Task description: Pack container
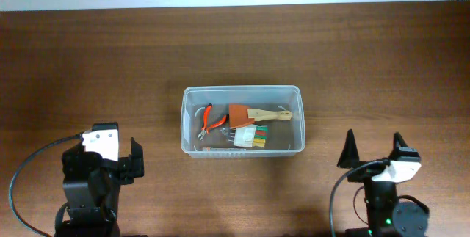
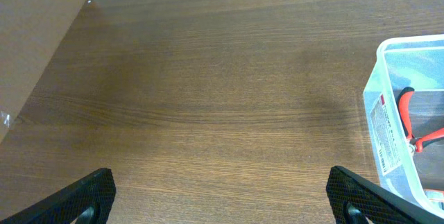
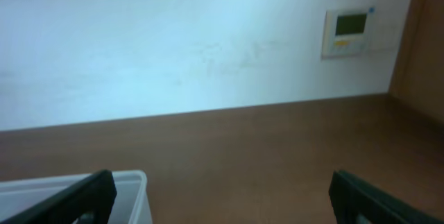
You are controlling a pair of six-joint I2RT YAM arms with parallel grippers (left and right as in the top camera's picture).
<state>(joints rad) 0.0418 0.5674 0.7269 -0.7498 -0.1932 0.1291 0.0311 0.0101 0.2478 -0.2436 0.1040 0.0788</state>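
Observation:
The clear plastic container (image 1: 189,97) stands at the middle of the wooden table, lidless. Inside lie red-handled pliers (image 1: 208,119), a brown-bristled brush with a wooden handle (image 1: 272,115) and a small white pack with coloured strips (image 1: 252,135). The container's corner also shows in the left wrist view (image 2: 388,141) and the right wrist view (image 3: 135,182). My left gripper (image 1: 135,158) is open and empty at the front left, apart from the container. My right gripper (image 1: 374,149) is open and empty at the front right, also apart from it.
A white wall (image 3: 173,44) with a small wall panel (image 3: 350,31) stands beyond the table's far edge. A black cable (image 1: 29,163) loops by the left arm's base. Bare wood surrounds the container.

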